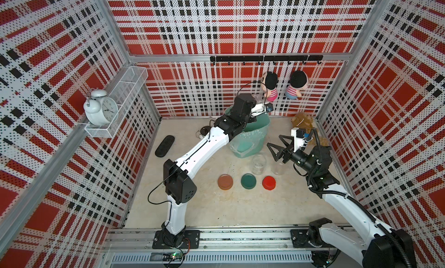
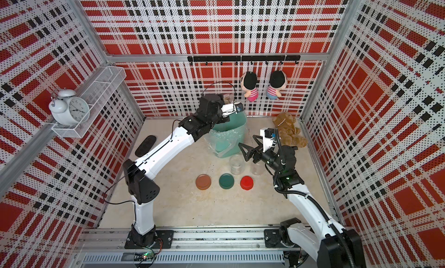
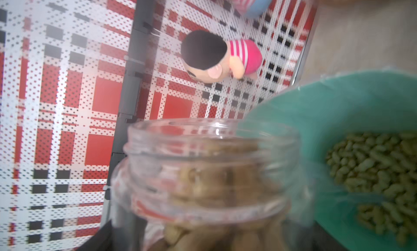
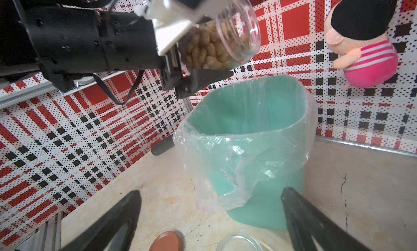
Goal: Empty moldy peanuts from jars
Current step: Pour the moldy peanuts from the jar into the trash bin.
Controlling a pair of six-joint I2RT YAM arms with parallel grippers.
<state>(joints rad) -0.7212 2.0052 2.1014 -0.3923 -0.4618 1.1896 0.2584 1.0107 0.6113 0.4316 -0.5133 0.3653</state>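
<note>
Moldy peanuts (image 4: 209, 51) pack the one jar (image 4: 234, 31) not yet emptied, seen a little right of centre in the grip of the left tool (image 4: 198, 53). Its jaws pinch the clear body and hold it tipped on its side, mouth out toward the teal bin (image 4: 270, 216). It is raised, by the look of it, so the contents will clear the rim and the loose plastic liner (image 4: 225, 171) when the pour comes; nothing is seen falling. A greenish heap (image 3: 372, 171) of peanuts lies in the bin's bottom. Toward the front of the surface (image 1: 216, 206) sit a terracotta lid (image 1: 225, 181), a green lid (image 1: 248, 181) and a red lid (image 1: 269, 182) in a row, apart from the bin, likely to keep them out of the arms' way. Just behind them stand an empty jar (image 1: 258, 164) and a second empty jar (image 1: 278, 168), upright and open. Over that one hangs the right tool (image 1: 273, 139), jaws spread wide and holding nothing, apparently parked clear of the pour. A teddy bear (image 2: 286, 132) slumps in the far right corner.
</note>
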